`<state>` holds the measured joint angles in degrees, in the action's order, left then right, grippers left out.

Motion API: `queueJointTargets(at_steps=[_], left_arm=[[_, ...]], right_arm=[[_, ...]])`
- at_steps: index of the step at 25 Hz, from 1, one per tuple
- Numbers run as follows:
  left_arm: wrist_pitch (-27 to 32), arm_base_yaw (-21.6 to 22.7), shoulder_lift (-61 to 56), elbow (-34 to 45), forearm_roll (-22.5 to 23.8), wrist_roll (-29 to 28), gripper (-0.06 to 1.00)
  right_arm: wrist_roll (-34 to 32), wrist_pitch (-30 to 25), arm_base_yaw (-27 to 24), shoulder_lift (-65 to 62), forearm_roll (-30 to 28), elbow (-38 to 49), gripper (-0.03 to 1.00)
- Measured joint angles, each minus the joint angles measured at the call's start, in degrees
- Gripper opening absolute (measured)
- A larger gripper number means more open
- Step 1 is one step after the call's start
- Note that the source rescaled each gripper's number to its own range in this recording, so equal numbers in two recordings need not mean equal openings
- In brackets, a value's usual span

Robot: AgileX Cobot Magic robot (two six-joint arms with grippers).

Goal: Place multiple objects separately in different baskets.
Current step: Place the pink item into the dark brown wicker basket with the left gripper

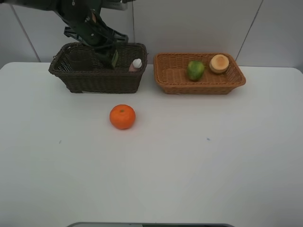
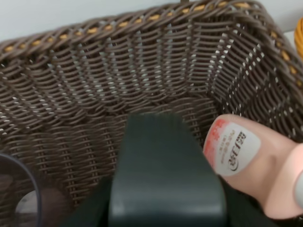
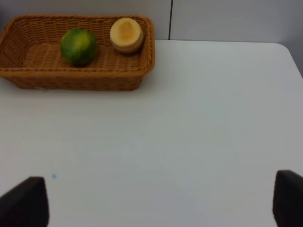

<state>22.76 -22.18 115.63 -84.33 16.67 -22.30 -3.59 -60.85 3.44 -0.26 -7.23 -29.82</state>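
Observation:
My left gripper [image 1: 108,49] reaches into the dark brown basket [image 1: 75,80] and is shut on the dark green block-like thing, which fills the middle of the left wrist view [image 2: 165,175]. The pink spray bottle [image 1: 136,64] leans at the basket's right end, beside the held thing [image 2: 251,163]. The translucent cup [image 2: 21,194] stands in the basket's left part. The green fruit [image 1: 195,70] and the peach-like fruit [image 1: 219,63] lie in the light tan basket [image 1: 199,87]. The orange [image 1: 122,117] sits on the table in front of the dark basket. My right gripper [image 3: 156,203] is open and empty over bare table.
The white table [image 1: 189,161] runs wide in front of both baskets. A white wall stands close behind them. The right arm is out of the exterior view. The tan basket [image 3: 28,75] shows far off in the right wrist view.

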Motion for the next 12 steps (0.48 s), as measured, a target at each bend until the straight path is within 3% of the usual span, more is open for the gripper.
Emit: queueJointTargets(at_steps=[12], left_arm=[[-1.9, 1.1, 1.1, 0.0, 0.1, -0.1, 0.45]], right_arm=[[0.0, 0.0, 0.0, 0.0, 0.0, 0.0, 1.0]])
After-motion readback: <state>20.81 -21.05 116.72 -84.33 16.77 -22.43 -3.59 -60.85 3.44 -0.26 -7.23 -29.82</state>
